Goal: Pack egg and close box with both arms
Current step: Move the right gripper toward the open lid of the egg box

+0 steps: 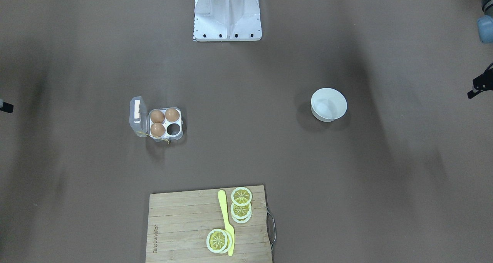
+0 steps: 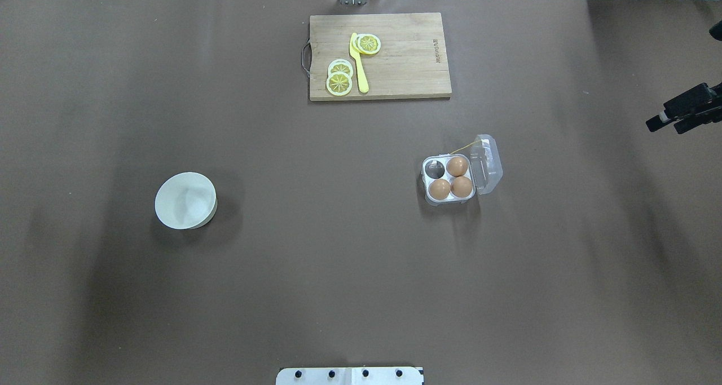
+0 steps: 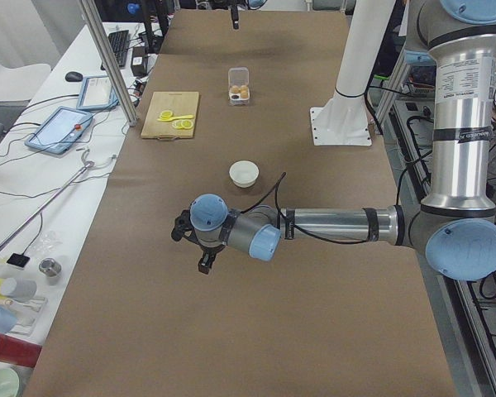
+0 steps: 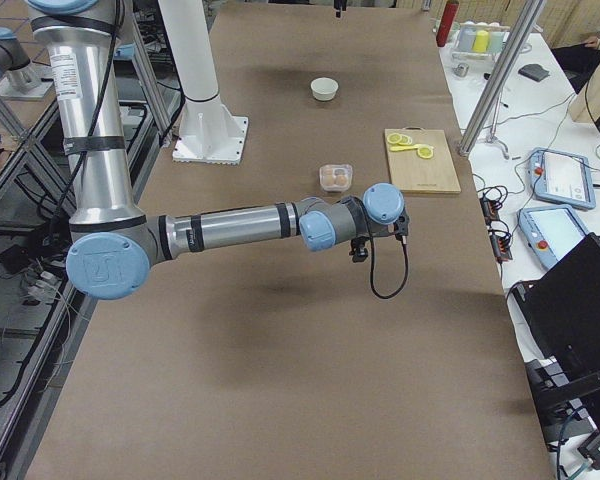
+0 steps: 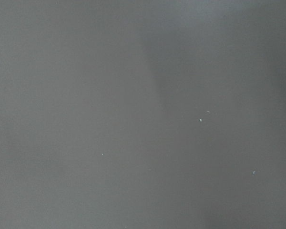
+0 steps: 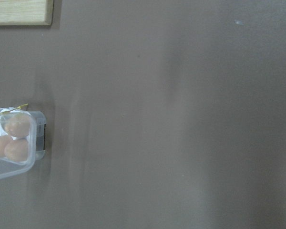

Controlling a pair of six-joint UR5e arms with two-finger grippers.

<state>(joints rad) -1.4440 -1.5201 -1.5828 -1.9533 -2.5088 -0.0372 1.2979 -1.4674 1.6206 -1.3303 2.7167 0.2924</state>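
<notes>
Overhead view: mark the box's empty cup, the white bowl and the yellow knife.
box's empty cup (image 2: pixel 435 169), overhead view, dark bottom of the cup.
white bowl (image 2: pixel 186 200), overhead view, bare inside.
yellow knife (image 2: pixel 359 63), overhead view, mid-length.

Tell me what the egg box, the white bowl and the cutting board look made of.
The box looks like thin clear plastic: its open lid is see-through. The bowl is smooth plain white; ceramic or plastic, cannot tell. The cutting board looks like wood or bamboo: pale strips with grain.

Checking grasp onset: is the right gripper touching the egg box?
Apart. The overhead view shows the right gripper far from the box, bare table between.
</notes>
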